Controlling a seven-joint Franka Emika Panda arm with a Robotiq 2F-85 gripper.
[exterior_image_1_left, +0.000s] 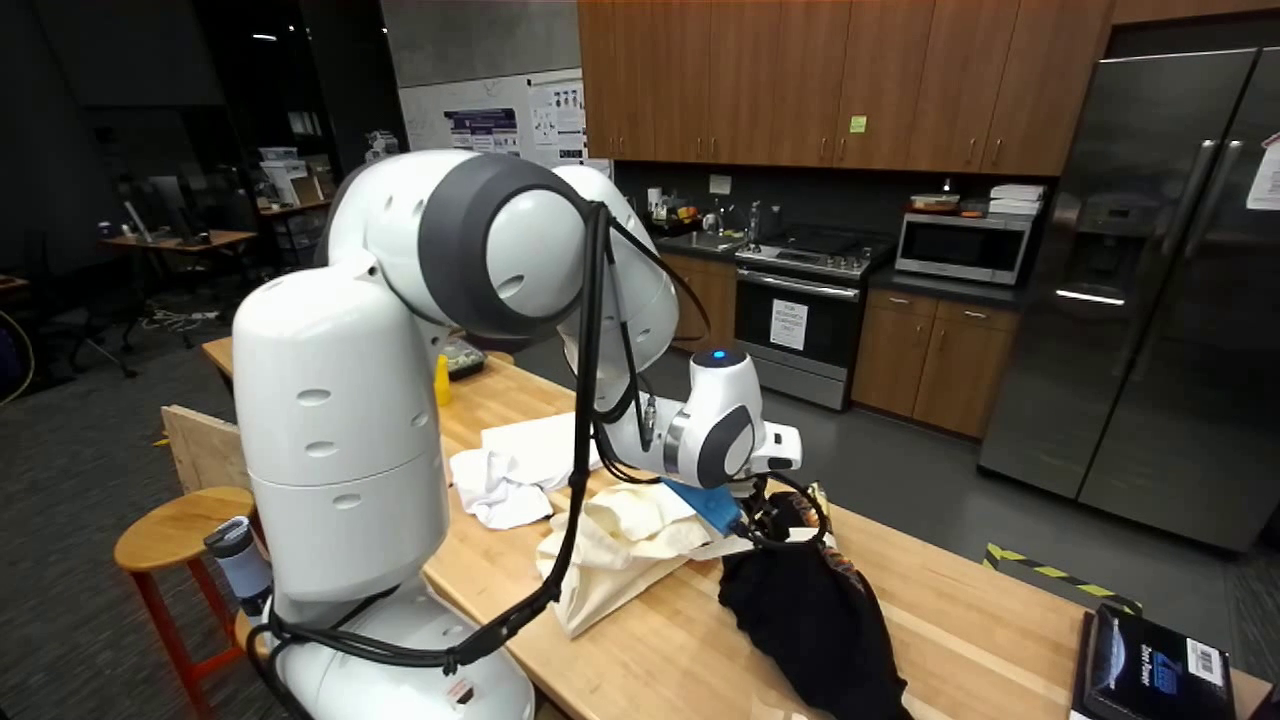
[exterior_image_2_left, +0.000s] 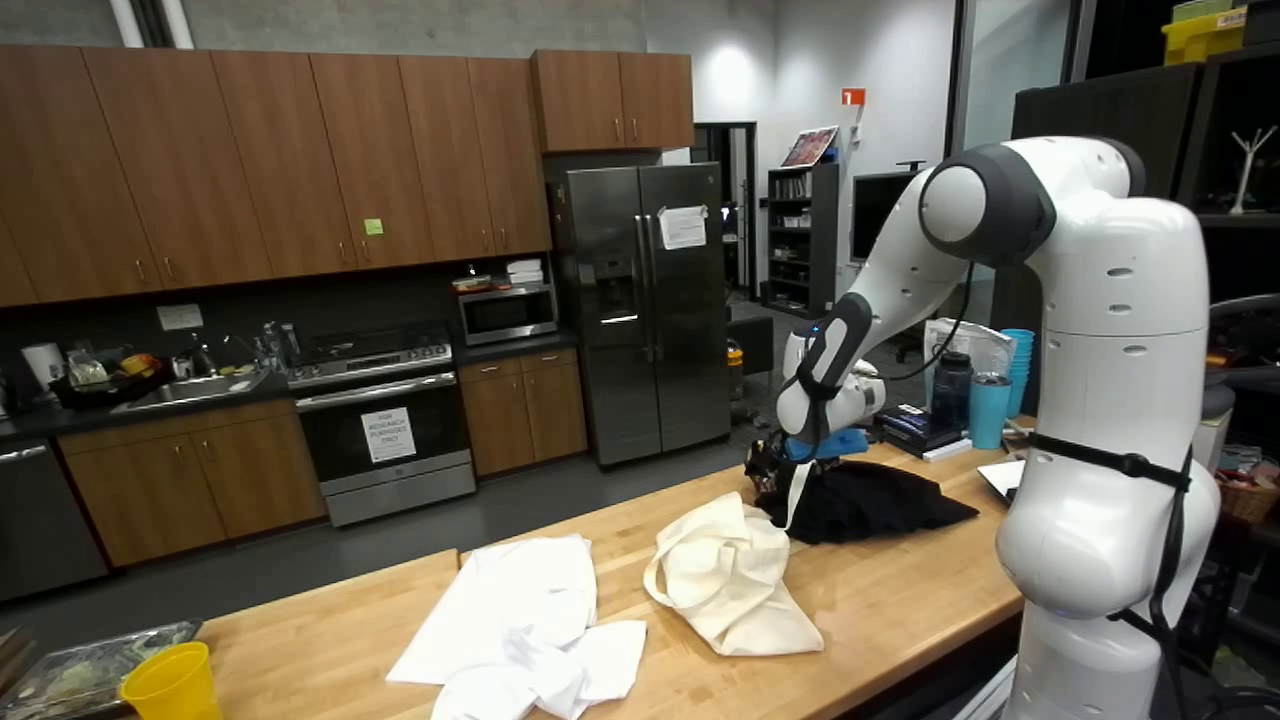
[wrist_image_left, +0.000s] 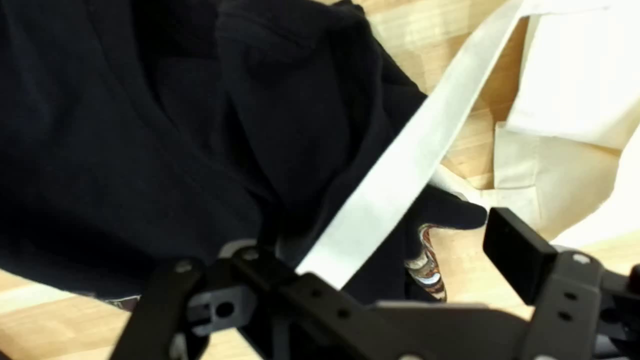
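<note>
Positioning step, I judge: my claw (wrist_image_left: 392, 265), spread and gripping nothing, hangs over black cloth (wrist_image_left: 210, 160) which a pale strap (wrist_image_left: 415, 150) crosses towards one jaw; next move calls for centring the strap.

Black cloth (wrist_image_left: 165, 140): cut off at 9 o'clock, wrist view.
Pale strap (wrist_image_left: 402, 175): end hidden by gripper (wrist_image_left: 382, 250), 6 o'clock there.
Yellow cup (exterior_image_2_left: 172, 685): bottom cut off, 8 o'clock, in an exterior view.
</note>
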